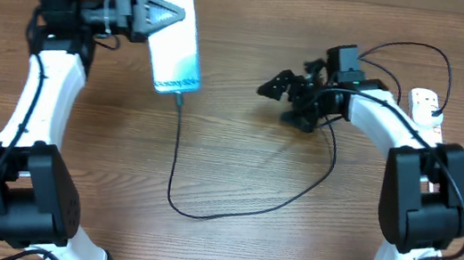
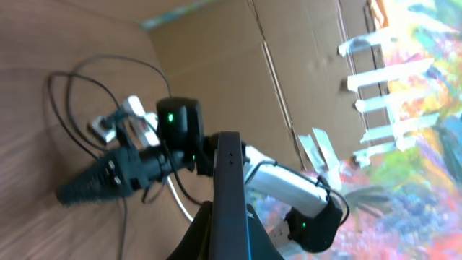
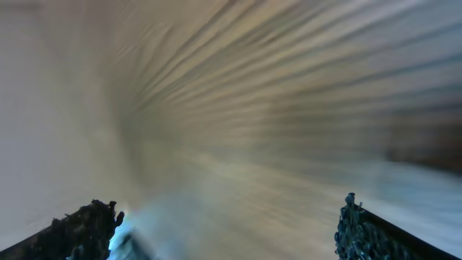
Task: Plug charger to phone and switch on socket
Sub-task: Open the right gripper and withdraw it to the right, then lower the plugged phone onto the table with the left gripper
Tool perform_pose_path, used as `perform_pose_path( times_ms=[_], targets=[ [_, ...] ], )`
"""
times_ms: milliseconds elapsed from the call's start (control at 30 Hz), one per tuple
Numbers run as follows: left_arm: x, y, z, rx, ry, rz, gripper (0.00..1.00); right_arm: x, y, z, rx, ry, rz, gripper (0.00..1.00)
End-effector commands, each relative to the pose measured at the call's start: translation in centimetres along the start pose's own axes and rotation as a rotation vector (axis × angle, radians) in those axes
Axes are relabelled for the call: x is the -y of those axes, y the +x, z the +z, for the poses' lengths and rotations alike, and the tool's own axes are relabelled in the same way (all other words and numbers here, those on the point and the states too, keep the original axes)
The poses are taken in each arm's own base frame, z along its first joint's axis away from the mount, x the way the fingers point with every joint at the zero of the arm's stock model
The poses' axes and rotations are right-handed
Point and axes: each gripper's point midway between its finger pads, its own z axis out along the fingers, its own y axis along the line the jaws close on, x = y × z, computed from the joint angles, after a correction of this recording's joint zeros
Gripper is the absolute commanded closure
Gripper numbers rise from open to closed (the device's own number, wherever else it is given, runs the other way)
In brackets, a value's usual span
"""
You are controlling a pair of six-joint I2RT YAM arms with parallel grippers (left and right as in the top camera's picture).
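The phone [image 1: 178, 47] is held tilted above the table at the back left, its light-blue screen lit. My left gripper [image 1: 159, 14] is shut on its far end. In the left wrist view the phone [image 2: 229, 180] shows edge-on between the fingers [image 2: 228, 235]. The charger, a thin black cable [image 1: 175, 167], meets the phone's near edge, loops across the table and runs up to the socket [image 1: 426, 105], a white strip at the far right partly hidden by my right arm. My right gripper [image 1: 279, 100] is open and empty, right of the phone, pointing at it. The right wrist view is blurred, with the fingers [image 3: 227, 231] wide apart.
The table is brown wood [image 1: 236, 166]. Cardboard walls [image 2: 238, 65] stand behind it. The cable makes a further loop [image 1: 421, 56] at the back right, above the socket.
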Motion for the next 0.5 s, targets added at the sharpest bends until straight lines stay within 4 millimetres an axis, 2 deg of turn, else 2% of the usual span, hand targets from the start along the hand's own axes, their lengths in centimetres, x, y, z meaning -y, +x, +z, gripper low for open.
perform_pose_path(
  times_ms=[0,133,233,333,467],
  targets=[
    [0.2,0.5,2.3,0.014,-0.042,0.103,0.96,-0.3,-3.4,-5.5,0.224,0.117,-0.108,0.00],
    [-4.6,1.8,4.3,0.054,-0.239,0.019,0.96,-0.2,-4.2,-9.2,0.314,0.165,-0.107,0.00],
    [-8.2,4.0,5.6,0.018,-0.405,-0.021,0.96,-0.3,-4.1,-11.6,0.360,0.198,-0.117,0.00],
    [-10.4,6.2,7.4,-0.055,-0.463,-0.046,0.96,-0.4,-3.9,-13.0,0.387,0.233,-0.135,0.00],
    [-14.2,8.3,9.1,-0.114,-0.542,-0.109,0.96,-0.2,-3.4,-13.7,0.393,0.260,-0.132,0.00]
  ],
)
